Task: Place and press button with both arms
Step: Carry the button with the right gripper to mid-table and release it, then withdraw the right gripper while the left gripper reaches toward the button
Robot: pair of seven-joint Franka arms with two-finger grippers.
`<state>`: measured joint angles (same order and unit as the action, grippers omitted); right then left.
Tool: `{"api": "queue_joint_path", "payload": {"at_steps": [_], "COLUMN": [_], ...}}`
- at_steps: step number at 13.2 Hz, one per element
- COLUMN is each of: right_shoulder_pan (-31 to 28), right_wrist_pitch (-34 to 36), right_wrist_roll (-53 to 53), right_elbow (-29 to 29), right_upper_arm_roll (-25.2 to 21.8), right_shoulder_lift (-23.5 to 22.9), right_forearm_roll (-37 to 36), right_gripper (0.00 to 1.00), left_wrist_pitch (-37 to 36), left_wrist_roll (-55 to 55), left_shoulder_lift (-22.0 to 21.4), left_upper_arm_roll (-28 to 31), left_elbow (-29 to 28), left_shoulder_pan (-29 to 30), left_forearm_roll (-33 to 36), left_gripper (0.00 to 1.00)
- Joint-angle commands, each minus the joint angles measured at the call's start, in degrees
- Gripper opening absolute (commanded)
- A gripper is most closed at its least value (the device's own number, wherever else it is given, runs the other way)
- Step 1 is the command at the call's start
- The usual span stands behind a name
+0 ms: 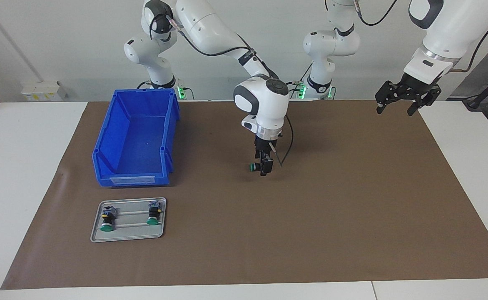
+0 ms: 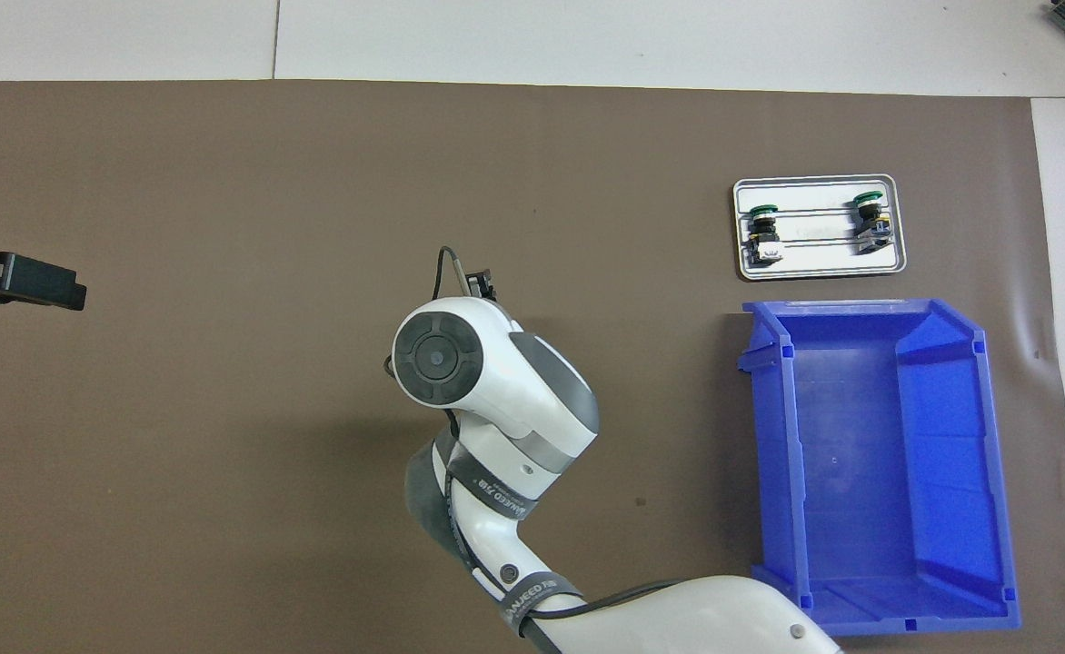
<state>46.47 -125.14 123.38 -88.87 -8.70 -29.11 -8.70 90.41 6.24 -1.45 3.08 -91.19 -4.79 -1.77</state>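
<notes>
Brown matting (image 1: 352, 216) covers a white table, seen first from the high camera facing the two robots. Reaching from its base at this view's left, the right arm points its right gripper (image 1: 264, 165) straight down at the middle of the mat. The button (image 1: 254, 167) sits at the fingertips, lying sideways with its green cap pointing toward the right arm's end of the table. Whether the fingers grip it or have just let go cannot be told. It seems to have been carried here so both arms can reach it. Raised over the mat's edge at the left arm's end, the left gripper (image 1: 407, 99) waits with fingers spread and empty, probably ready to press. A blue bin (image 1: 135, 139) stands empty. Just beside it, farther from the robots, a grey tray (image 1: 128, 236) holds two spare buttons (image 1: 107, 219) apart from each other.

From overhead, the right arm's wrist hides the button and most of the right gripper (image 2: 481, 282). Only the left gripper's tip (image 2: 19, 280) shows. Tray (image 2: 819, 270) and bin (image 2: 878, 472) sit together.
</notes>
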Motion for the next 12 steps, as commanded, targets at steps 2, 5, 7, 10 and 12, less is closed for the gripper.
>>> {"api": "queue_joint_path", "payload": {"at_steps": [2, 5, 7, 10, 12], "right_shoulder_pan": [-7.2, -13.7, -18.4, -27.3, -31.3], "right_wrist_pitch": [1.6, 5.2, 7.2, 8.5, 10.4], "right_wrist_roll": [-17.3, -38.4, -52.2, -73.5, -84.0], "right_elbow": [-2.4, -2.4, -2.4, -2.5, -2.4], "right_upper_arm_roll": [0.8, 0.8, 0.8, 0.7, 0.7], "right_shoulder_lift": [9.0, 11.9, 13.1, 15.8, 17.4], "right_forearm_roll": [0.8, 2.0, 3.0, 7.7, 8.4], "right_gripper": [1.00, 1.00, 1.00, 1.00, 1.00], "left_wrist_pitch": [3.7, 4.2, 4.3, 6.3, 7.4], "left_wrist_roll": [-0.1, 1.9, 10.7, 14.0, 19.4], "left_shoulder_lift": [-1.4, -1.4, -1.4, -2.0, -2.4], "left_upper_arm_roll": [-0.4, -0.5, -1.0, -1.7, -1.8], "left_elbow": [-1.9, -1.8, -1.9, -4.1, -6.2], "left_shoulder_pan": [0.5, -0.3, -0.7, -3.8, -7.2], "left_forearm_roll": [0.9, 0.9, 0.9, 0.6, 0.3], "left_gripper": [1.00, 1.00, 1.00, 1.00, 1.00]}}
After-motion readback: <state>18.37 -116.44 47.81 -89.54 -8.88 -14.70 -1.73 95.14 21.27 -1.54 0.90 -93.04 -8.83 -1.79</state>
